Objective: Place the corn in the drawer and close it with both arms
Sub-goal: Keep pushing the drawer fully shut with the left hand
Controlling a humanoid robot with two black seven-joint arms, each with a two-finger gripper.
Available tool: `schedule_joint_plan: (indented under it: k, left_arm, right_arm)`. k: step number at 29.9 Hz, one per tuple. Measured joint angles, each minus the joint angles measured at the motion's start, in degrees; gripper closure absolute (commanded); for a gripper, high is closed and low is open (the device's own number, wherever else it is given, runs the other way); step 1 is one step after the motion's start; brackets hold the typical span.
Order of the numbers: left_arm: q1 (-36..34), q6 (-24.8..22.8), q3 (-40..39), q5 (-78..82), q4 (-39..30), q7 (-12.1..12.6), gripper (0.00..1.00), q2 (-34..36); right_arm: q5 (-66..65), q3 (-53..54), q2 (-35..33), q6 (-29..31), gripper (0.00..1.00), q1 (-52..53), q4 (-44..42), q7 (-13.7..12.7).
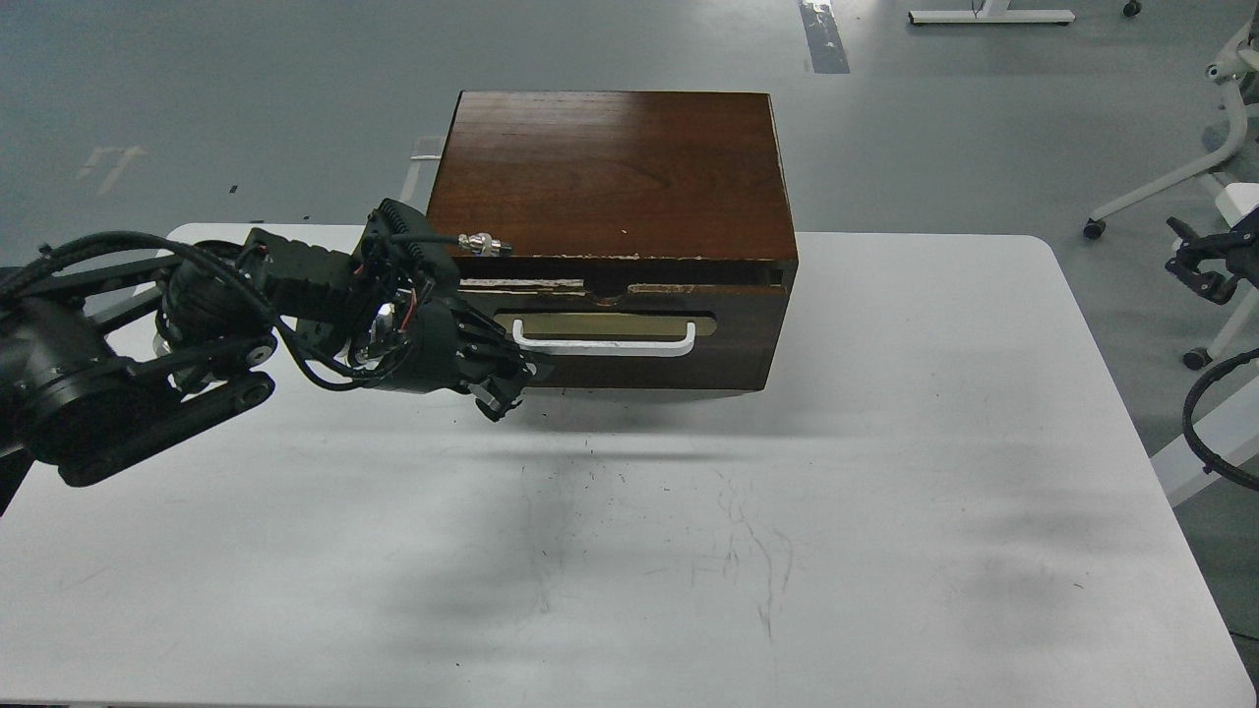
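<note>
Black cabling and joints mark the robot's left arm (148, 334) as it reaches in from the left edge across a white table (885, 472). Its left gripper (497, 379) sits at the lower left corner of the drawer (629, 334), just under the left end of the white bar handle (602, 342). The fingers are dark and bunched against the drawer front, pressed together; whether they touch the wood cannot be told.

1 dark brown wooden cabinet (610, 172) stands at the far middle of the table, its front facing the camera. The drawer occupies that front and looks pushed in or nearly so, with a chipped pale strip along its top edge. The handle's long axis runs left to right, parallel to the table's near edge, mounted on 1 tan oval plate (610, 324).

1 corn cob is the task's object, but it is not visible anywhere on the table or around the cabinet, so its position and the way it points cannot be told.

At the far right edge, off the table, the right gripper's dark fingers show above a loop of black cable (1215, 418). Beyond it stand white wheeled frame legs (1170, 182) on the grey floor (246, 88).

Count: 2 arms in view, 1 cabinet, 1 drawer, 1 handle.
</note>
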Motion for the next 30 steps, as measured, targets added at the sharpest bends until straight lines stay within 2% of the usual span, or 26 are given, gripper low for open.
schedule_joint_plan:
  k: [30]
  left_arm:
    - [0.29,0.03,-0.12,-0.09,-0.19,-0.28,1.0,-1.44]
  right_arm:
    - [-0.09,-0.12,0.0,0.0,0.0,-0.1,-0.03,0.07]
